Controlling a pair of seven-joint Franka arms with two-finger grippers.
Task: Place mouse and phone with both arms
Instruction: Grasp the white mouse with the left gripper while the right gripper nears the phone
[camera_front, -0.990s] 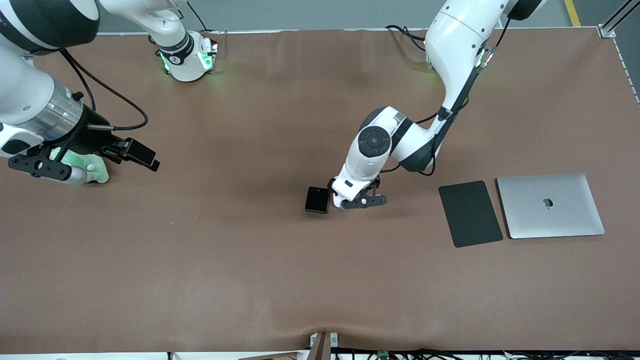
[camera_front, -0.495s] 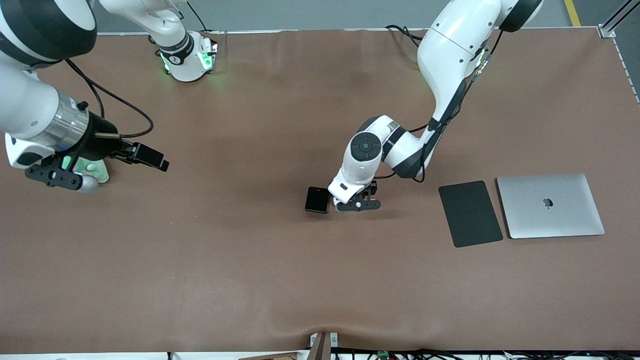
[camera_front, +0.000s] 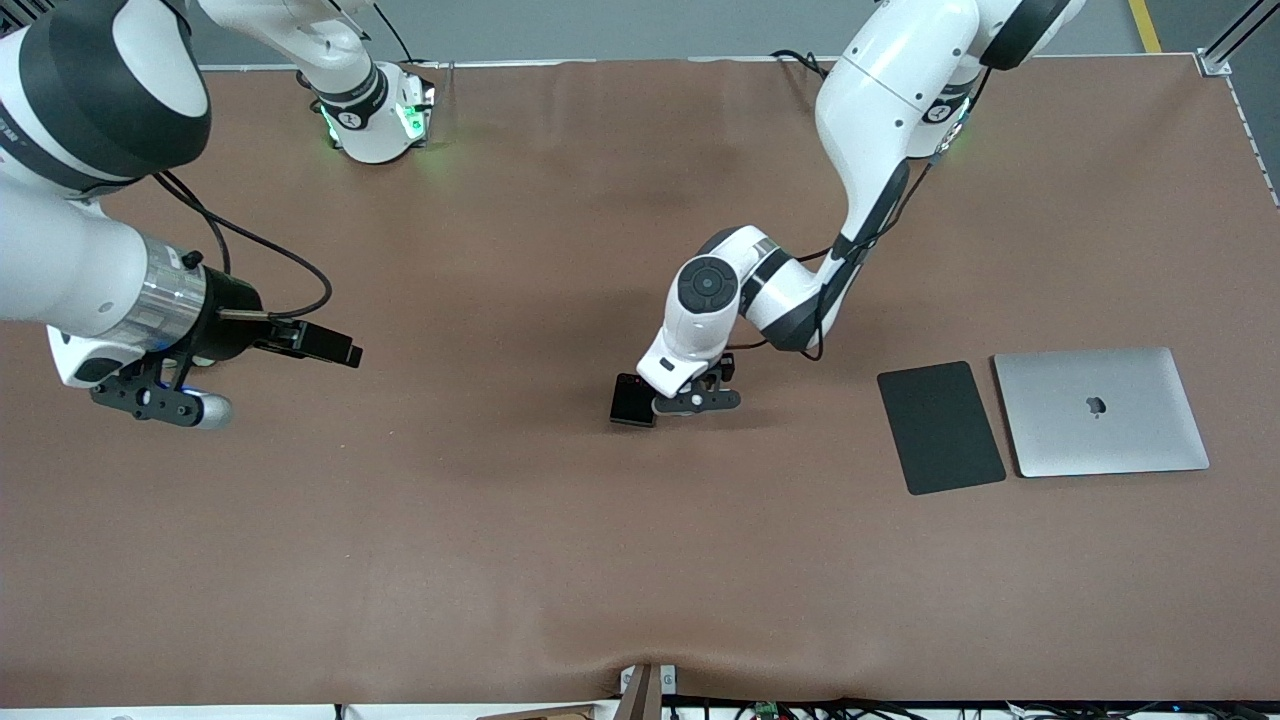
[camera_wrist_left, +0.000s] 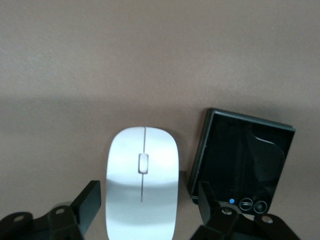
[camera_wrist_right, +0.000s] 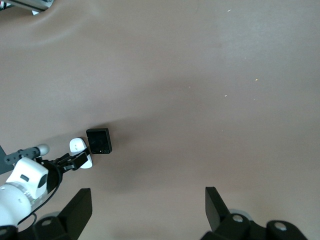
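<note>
The white mouse lies on the brown table between the spread fingers of my left gripper, with a gap on each side. In the front view my left gripper is low at the table's middle and its wrist hides the mouse. The black phone lies flat right beside the mouse, toward the right arm's end; it also shows in the left wrist view. My right gripper is open and empty, held above bare table at the right arm's end. The right wrist view shows its gripper, the phone and the mouse.
A flat dark grey pad and a closed silver laptop lie side by side toward the left arm's end. The arms' green-lit bases stand along the table's edge farthest from the front camera.
My left gripper has slid toward the phone and stands closer beside it. My right gripper has shifted toward the table's middle.
</note>
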